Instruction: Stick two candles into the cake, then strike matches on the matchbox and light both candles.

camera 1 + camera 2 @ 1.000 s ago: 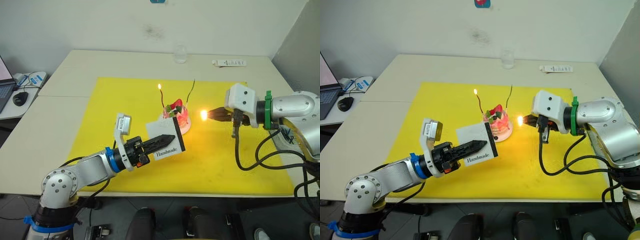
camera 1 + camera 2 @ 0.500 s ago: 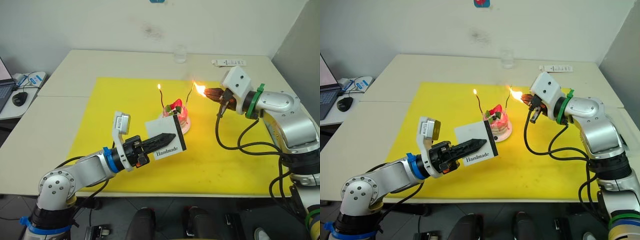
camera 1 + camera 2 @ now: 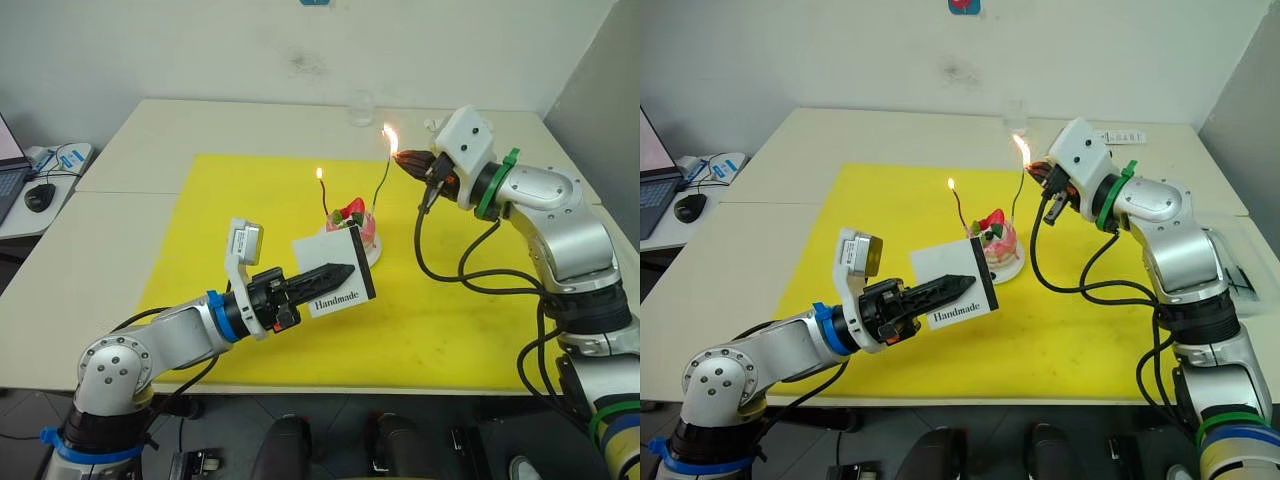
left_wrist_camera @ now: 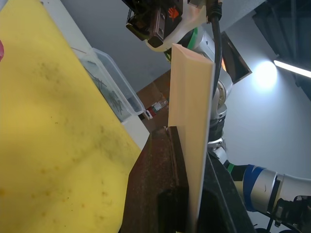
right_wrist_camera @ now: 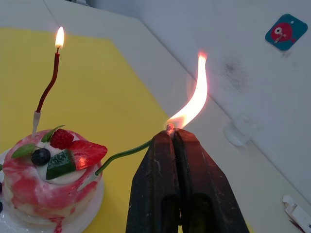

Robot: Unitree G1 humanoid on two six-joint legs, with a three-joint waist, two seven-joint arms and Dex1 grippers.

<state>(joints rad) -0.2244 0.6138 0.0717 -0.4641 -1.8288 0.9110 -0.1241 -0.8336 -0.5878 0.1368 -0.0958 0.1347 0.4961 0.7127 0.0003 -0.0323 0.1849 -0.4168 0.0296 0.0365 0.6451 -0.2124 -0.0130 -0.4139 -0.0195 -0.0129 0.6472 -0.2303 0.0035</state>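
Right gripper (image 3: pixel 402 158), pinched tight on a burning match (image 5: pixel 169 127), just swung up to the green candle (image 5: pixel 124 154) tip above the cake (image 5: pixel 48 182); red candle (image 5: pixel 47 87) is already lit. Left gripper (image 3: pixel 340 271) still clamps the matchbox (image 3: pixel 335 276).

Match (image 5: pixel 170 128) stick buried between closed jaws; green candle (image 5: pixel 124 155) tip hidden, perhaps touching flame.

"Handmade" in small black lettering on the white matchbox (image 3: pixel 334 283), beside its black strip.
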